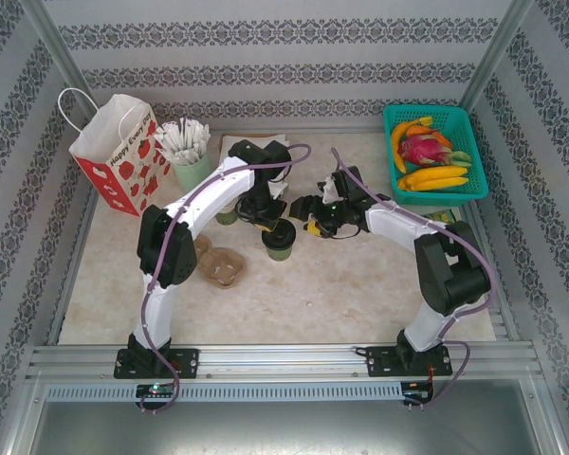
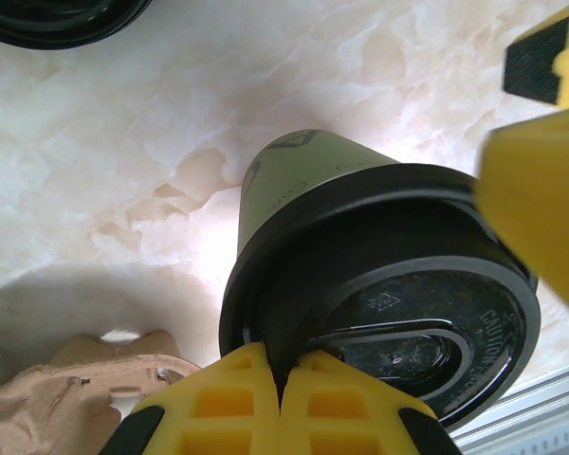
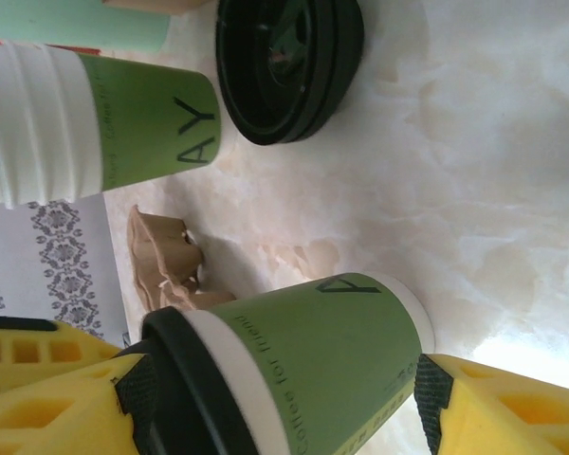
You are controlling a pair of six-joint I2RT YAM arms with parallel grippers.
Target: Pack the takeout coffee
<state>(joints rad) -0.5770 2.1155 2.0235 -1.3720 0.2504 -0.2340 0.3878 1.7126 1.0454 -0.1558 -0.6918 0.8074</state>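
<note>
The takeout coffee [image 1: 279,238], an olive-green paper cup with a black lid, stands upright in the middle of the table. My left gripper [image 1: 266,221] is above it. Seen from the left wrist, its yellow fingers [image 2: 218,403] are shut, and their tips rest on the rim of the lid [image 2: 408,313] over the cup's body [image 2: 299,180]. My right gripper [image 1: 313,226] reaches in from the right, rolled onto its side. In the right wrist view the coffee [image 3: 332,365] lies between its spread fingers [image 3: 498,408], so the right gripper [image 3: 275,393] is open.
A brown cardboard cup carrier [image 1: 220,266] lies left of the coffee. A stack of lidless green cups [image 3: 95,123] and a pile of black lids [image 3: 289,62] stand behind it. A red and white paper bag [image 1: 119,152], a cup of white sticks [image 1: 192,163] and a green fruit basket [image 1: 434,152] line the back.
</note>
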